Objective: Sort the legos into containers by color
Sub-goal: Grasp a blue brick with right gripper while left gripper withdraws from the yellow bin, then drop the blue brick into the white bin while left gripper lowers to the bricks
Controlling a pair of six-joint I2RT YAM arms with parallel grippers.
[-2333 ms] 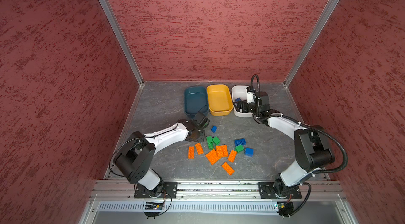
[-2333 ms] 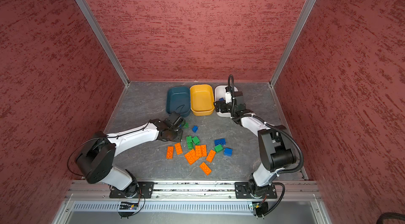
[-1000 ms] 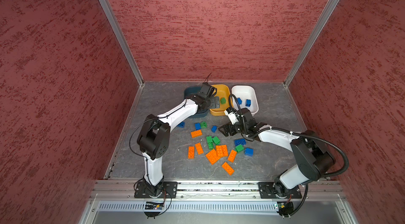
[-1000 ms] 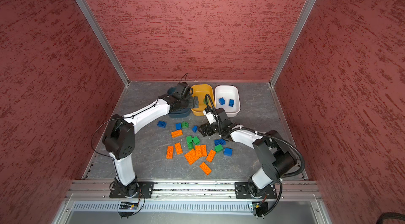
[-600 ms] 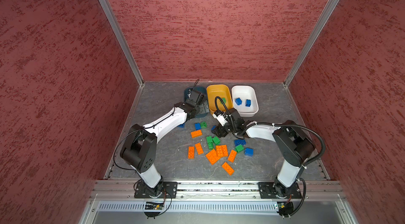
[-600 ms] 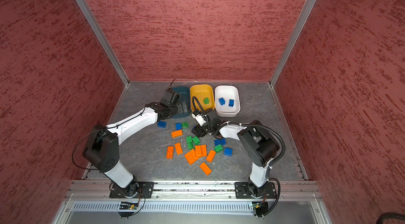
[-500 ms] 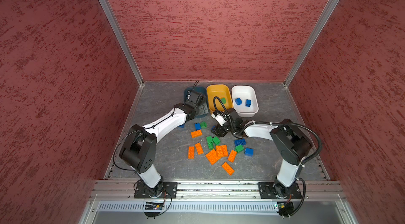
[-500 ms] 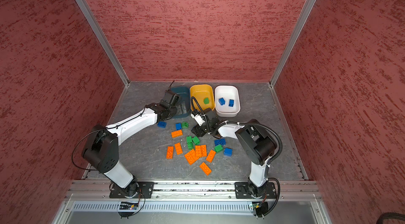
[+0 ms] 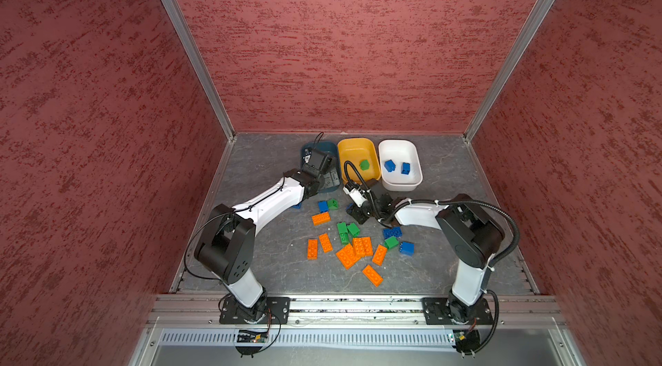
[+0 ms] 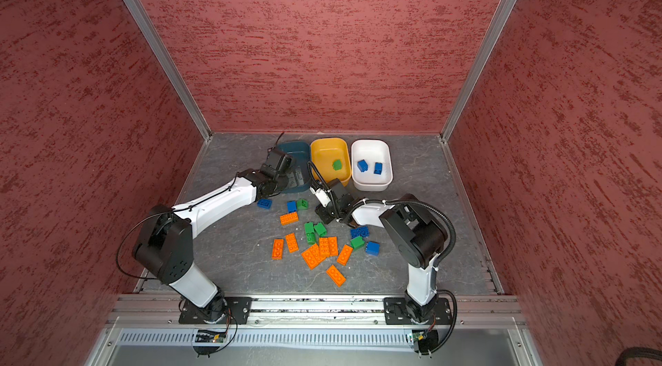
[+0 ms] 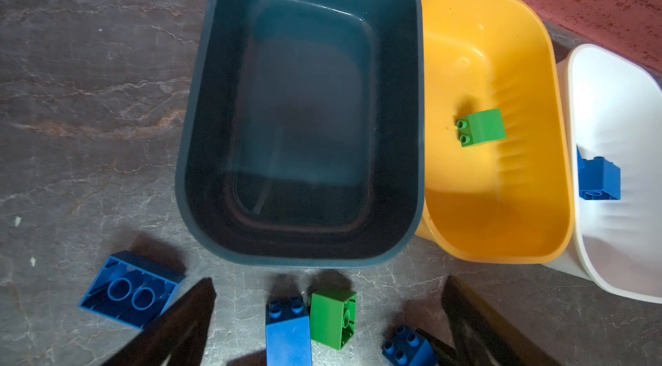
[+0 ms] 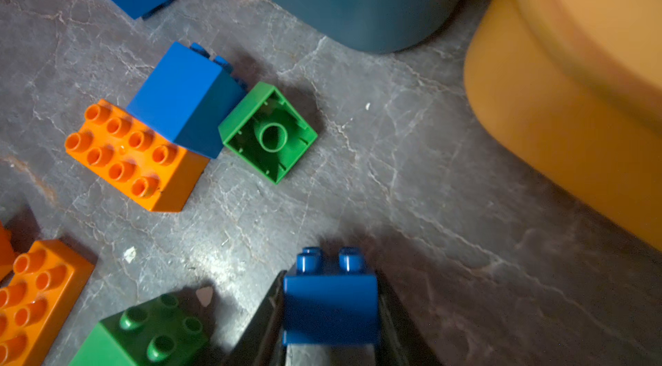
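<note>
1. Early days, honestly. The white tub [image 9: 417, 167] at the far right has two blue blocks [image 9: 389, 166] in it. The yellow tub [image 9: 358, 144] in the middle has one green block [image 9: 364, 164]. That's all that's sorted.
2. Orange hasn't started. All the orange plates [image 9: 345, 256] I can spot lie out on the grey floor [image 9: 258, 167] in the near-middle cluster. A few loose green blocks [image 9: 353, 229] and loose blue blocks [image 9: 406, 248] sit around them. My guess is orange goes in the teal tub [image 11: 211, 131], since it's the only one unused.
3. Your right gripper [image 9: 359, 216] is clamped on the held blue block [image 12: 331, 307], low down just on the near side of the yellow tub. It probably belongs in the white tub. I can't tell if it's off the floor yet.
4. Your left gripper [image 9: 329, 178] has its jaws spread wide with nothing between them, hanging over the near end of the teal tub.
5. The left wrist view is the one that shows the teal tub is completely empty. In both top views your left arm covers a good part of it.
6. The right wrist view shows the grip itself: the block sits between the fingers with its studs pointing away from the wrist. The top views only give you a sliver of blue there. They do show the whole leftover pile, though, and each wrist view catches only a corner of it.
</note>
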